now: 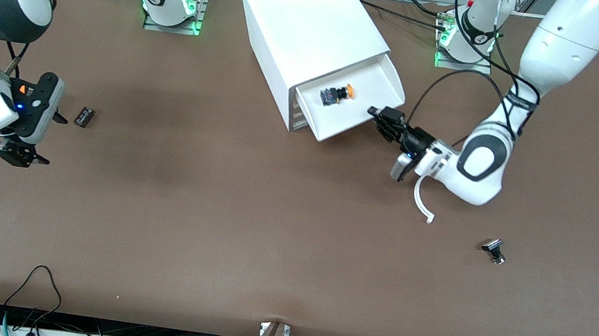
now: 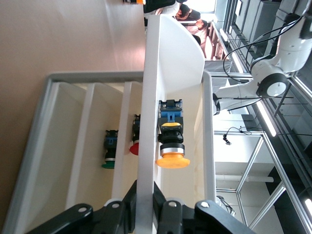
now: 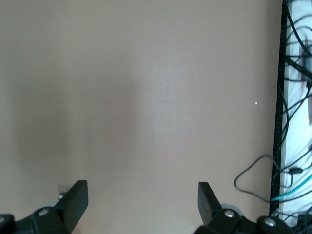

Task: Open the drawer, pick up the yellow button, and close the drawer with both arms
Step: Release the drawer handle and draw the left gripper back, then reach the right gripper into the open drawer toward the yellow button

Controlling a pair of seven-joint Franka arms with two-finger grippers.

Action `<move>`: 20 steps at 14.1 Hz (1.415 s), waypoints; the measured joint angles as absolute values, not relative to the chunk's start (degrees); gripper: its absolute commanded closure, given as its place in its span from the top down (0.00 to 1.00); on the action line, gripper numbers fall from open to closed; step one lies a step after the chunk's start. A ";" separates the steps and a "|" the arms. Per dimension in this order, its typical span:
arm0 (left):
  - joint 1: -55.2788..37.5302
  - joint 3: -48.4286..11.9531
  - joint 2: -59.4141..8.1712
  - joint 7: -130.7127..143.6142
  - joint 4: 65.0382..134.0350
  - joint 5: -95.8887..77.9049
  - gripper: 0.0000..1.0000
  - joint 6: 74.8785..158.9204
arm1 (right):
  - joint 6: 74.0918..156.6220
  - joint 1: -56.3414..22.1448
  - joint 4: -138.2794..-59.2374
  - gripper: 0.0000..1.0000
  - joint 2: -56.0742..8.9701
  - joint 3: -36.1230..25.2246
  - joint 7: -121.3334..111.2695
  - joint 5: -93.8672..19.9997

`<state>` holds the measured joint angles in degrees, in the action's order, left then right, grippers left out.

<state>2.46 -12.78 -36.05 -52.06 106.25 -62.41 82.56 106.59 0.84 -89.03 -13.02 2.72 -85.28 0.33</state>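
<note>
The white cabinet (image 1: 304, 18) stands at the middle of the table near the arm bases. Its top drawer (image 1: 384, 77) is pulled out. The button (image 1: 338, 94), with an orange cap on a black body, lies on its side in the drawer. My left gripper (image 1: 377, 118) is shut on the drawer's front wall. In the left wrist view the wall (image 2: 146, 97) runs between the fingers (image 2: 127, 202) of the gripper (image 2: 145, 200), with the button (image 2: 170, 146) just past it. My right gripper (image 1: 19, 155) is open and empty over the table at the right arm's end; it also shows in the right wrist view (image 3: 143, 200).
A small black block (image 1: 84, 116) lies near the right gripper. A small black part (image 1: 494, 251) lies toward the left arm's end, nearer the camera. The lower drawers hold a green-capped (image 2: 108, 151) and a red-capped button (image 2: 135, 141). Cables run along the table's near edge (image 1: 35, 296).
</note>
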 measured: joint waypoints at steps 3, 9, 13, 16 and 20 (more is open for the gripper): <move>2.97 -12.85 -38.91 -49.47 102.32 -61.82 0.99 80.57 | 108.19 2.52 -89.03 1.00 -13.77 2.68 -85.28 -0.89; 3.50 -12.76 -38.76 -38.57 92.99 -56.76 1.00 79.04 | 119.78 1.35 -89.07 1.00 -16.00 3.67 -85.28 -4.68; 4.38 -12.75 -38.55 -30.44 82.17 -46.59 1.00 76.40 | 120.35 0.65 -88.95 1.00 -16.69 3.76 -85.57 -8.28; 6.76 -12.69 -38.48 -25.38 75.81 -38.10 1.00 73.37 | 118.65 -2.88 -87.23 0.99 -16.65 3.86 -85.38 -4.04; 7.73 -12.75 -37.79 -19.56 66.72 -25.59 1.00 69.02 | 117.09 -6.65 -86.43 0.99 -16.78 3.98 -81.29 -6.99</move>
<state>7.73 -12.75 -37.79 -19.56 66.72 -25.59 69.02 117.09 -6.65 -86.43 -16.78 3.98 -81.29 -6.99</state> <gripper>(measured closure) 0.000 0.004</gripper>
